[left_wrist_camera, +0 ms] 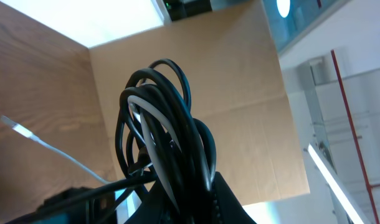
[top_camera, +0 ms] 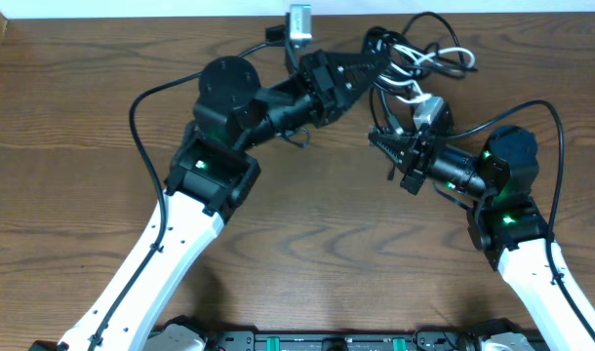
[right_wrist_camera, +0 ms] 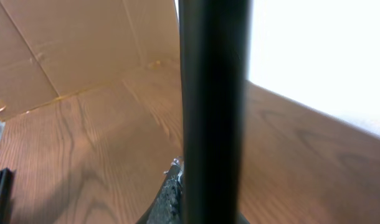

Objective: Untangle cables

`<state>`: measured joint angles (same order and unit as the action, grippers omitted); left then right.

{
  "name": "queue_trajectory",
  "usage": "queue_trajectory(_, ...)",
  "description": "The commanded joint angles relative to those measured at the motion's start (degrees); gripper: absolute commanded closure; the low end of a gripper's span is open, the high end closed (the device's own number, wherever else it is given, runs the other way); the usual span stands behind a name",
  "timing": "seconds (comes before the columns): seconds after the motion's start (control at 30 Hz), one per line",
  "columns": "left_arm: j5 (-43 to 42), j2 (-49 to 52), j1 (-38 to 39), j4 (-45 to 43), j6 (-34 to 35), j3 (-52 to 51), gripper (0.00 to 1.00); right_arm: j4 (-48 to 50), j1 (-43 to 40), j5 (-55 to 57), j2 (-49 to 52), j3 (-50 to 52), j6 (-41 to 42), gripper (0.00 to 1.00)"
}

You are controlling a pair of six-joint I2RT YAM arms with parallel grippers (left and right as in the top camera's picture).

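Observation:
The cables (top_camera: 419, 54) form a tangled bundle at the back of the table, mostly black with one white cord (top_camera: 449, 56) looping through. My left gripper (top_camera: 374, 66) reaches in from the left and is shut on the bundle's near side. In the left wrist view the black loops and the white cord (left_wrist_camera: 154, 112) rise out of that gripper (left_wrist_camera: 187, 179). One black strand (top_camera: 378, 109) hangs from the bundle to my right gripper (top_camera: 376, 137), which is shut on it. In the right wrist view this strand (right_wrist_camera: 215, 93) crosses upright in front of the right gripper (right_wrist_camera: 196, 190) and hides one finger.
A brown cardboard wall (left_wrist_camera: 240, 93) stands at the table's side. Thicker black arm cables (top_camera: 141, 107) arc beside both arms. Bare wooden tabletop (top_camera: 307, 224) lies between the arms, and the table's far edge runs just behind the bundle.

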<state>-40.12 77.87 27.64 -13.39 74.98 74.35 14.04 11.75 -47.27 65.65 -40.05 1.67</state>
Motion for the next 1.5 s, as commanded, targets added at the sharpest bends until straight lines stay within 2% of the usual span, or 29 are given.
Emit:
queue_trajectory(0.0,0.9,-1.7,-2.3,-0.9,0.2,1.6,0.92,-2.6,0.3,0.9,0.4,0.1,-2.2,0.99)
queue_trajectory(0.6,0.7,-1.7,-8.8,-1.4,0.4,1.6,0.93,-23.5,0.3,22.6,0.4,0.1,-5.7,0.99)
queue_trajectory(0.9,-0.3,-1.8,-11.9,-2.6,0.3,1.6,0.92,-26.8,0.3,25.3,0.4,0.1,-7.1,0.99)
queue_trajectory(1.47,-4.5,-2.0,-19.1,-8.4,0.3,1.6,0.92,-35.1,-0.9,42.7,0.4,0.1,-7.2,0.99)
